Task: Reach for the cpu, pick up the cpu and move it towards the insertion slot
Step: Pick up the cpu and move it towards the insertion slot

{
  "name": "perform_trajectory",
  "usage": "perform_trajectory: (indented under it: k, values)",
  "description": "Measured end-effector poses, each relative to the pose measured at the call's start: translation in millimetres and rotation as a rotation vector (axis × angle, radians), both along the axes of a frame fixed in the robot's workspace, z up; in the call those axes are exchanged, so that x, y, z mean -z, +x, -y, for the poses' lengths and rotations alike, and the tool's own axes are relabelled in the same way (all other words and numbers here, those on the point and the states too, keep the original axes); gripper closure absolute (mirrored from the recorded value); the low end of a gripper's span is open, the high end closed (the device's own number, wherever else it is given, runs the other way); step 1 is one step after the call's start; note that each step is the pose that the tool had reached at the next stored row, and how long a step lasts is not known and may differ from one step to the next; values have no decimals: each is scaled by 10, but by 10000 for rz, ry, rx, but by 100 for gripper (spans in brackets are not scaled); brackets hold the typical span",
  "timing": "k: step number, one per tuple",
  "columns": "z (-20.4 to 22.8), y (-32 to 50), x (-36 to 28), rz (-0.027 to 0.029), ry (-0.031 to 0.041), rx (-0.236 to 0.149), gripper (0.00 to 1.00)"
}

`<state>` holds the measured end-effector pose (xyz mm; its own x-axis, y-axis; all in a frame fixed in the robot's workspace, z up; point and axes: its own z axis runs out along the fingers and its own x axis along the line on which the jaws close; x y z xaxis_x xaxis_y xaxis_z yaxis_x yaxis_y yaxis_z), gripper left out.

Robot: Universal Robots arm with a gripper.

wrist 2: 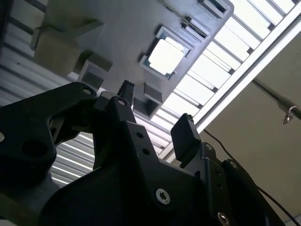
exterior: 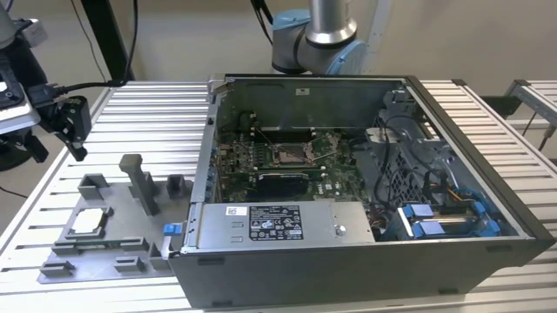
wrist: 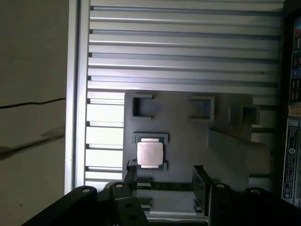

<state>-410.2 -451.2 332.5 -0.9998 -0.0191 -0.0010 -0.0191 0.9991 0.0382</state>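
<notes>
The cpu (exterior: 90,222) is a small silvery square chip lying flat in a pocket of the grey fixture plate (exterior: 96,264) on the table, at the exterior view's left. It also appears in both wrist views (wrist 2: 165,56) (wrist: 150,153). My gripper (exterior: 59,151) hangs in the air above the table beyond the fixture, well apart from the cpu. Its black fingers (wrist: 130,176) stand open with nothing between them, and the gripper (wrist 2: 155,110) (wrist: 164,179) points towards the chip. The insertion slot (exterior: 287,154), a shiny metal-framed socket, sits on the green board inside the open computer case.
The open computer case (exterior: 487,215) fills the middle and right of the slatted table, with a silver power supply (exterior: 278,225) at its near side. Grey upright blocks (exterior: 139,182) rise from the fixture plate beside the cpu. The arm's base (exterior: 314,39) stands behind the case.
</notes>
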Motion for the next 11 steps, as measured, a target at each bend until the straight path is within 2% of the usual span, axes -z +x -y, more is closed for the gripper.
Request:
perform_trajectory:
  k: [11]
  values:
    - [0, -2, 100, 0, 0, 0, 0]
